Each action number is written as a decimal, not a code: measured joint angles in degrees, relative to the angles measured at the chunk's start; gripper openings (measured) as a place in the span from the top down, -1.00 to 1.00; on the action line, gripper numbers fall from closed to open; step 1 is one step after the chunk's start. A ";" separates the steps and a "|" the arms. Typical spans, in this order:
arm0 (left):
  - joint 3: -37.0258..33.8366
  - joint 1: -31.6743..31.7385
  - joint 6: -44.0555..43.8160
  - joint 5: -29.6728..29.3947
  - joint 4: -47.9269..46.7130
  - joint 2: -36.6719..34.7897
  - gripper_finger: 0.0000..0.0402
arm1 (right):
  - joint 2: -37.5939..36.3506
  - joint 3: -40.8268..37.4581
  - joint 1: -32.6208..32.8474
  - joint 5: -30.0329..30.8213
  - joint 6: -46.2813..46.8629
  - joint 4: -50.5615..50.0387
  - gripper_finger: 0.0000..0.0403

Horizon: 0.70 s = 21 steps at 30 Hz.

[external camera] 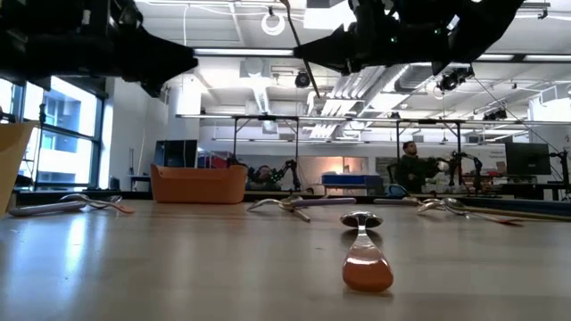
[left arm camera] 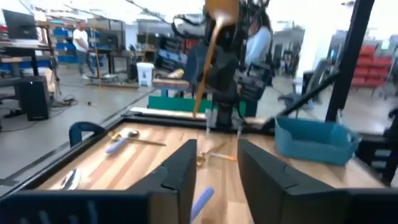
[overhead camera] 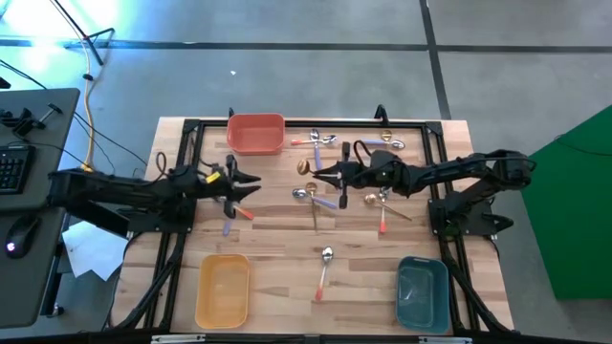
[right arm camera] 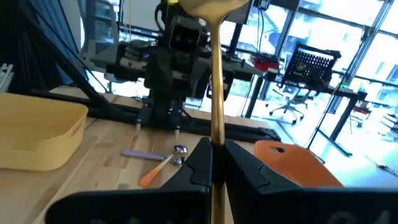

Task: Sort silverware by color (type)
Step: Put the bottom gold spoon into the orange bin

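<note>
My right gripper [overhead camera: 323, 175] hangs over the middle of the table, shut on a gold spoon [right arm camera: 217, 93] whose bowl [overhead camera: 304, 167] points toward my left arm. My left gripper [overhead camera: 252, 181] is open above the left half of the table and touches nothing. A purple-handled spoon [left arm camera: 200, 202] lies flat on the wood below its fingers, with an orange-handled one [overhead camera: 246, 214] beside it. Other spoons lie flat near the far edge [overhead camera: 316, 139], at the centre [overhead camera: 308, 195], at the right [overhead camera: 379, 202] and toward the near edge [overhead camera: 325, 263]. My right gripper pinches the gold spoon's handle [right arm camera: 217, 144] between its two fingers, which lie across the handle. The spoon is lifted clear of the table. It stands tilted, bowl [left arm camera: 221, 9] uppermost beyond the fingertips, and the handle's free end [left arm camera: 196, 111] reaches below the gripper.
A red bin [overhead camera: 256, 133] sits at the far edge, a yellow bin [overhead camera: 223, 290] at the near left and a teal bin [overhead camera: 423, 291] at the near right. A black frame [overhead camera: 182, 191] borders the table. People stand in the room beyond.
</note>
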 joint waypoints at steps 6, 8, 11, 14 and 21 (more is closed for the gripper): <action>5.24 -2.48 3.56 -3.24 7.42 10.70 0.23 | 4.02 0.02 2.11 0.19 -1.27 9.45 0.95; 7.37 -3.23 4.88 -2.72 10.31 13.89 0.21 | 5.49 0.02 2.71 0.00 -1.80 11.83 0.95; 11.32 -4.52 7.80 -2.54 11.05 18.28 0.20 | 6.63 0.04 3.09 -0.04 -1.26 13.91 0.95; 14.87 -5.66 8.85 -0.55 10.93 22.94 0.20 | 6.75 0.04 3.34 -0.88 0.08 13.92 0.95; 23.59 -7.61 11.90 -1.46 10.94 30.95 0.20 | 6.88 0.04 6.83 0.65 -0.37 14.04 0.95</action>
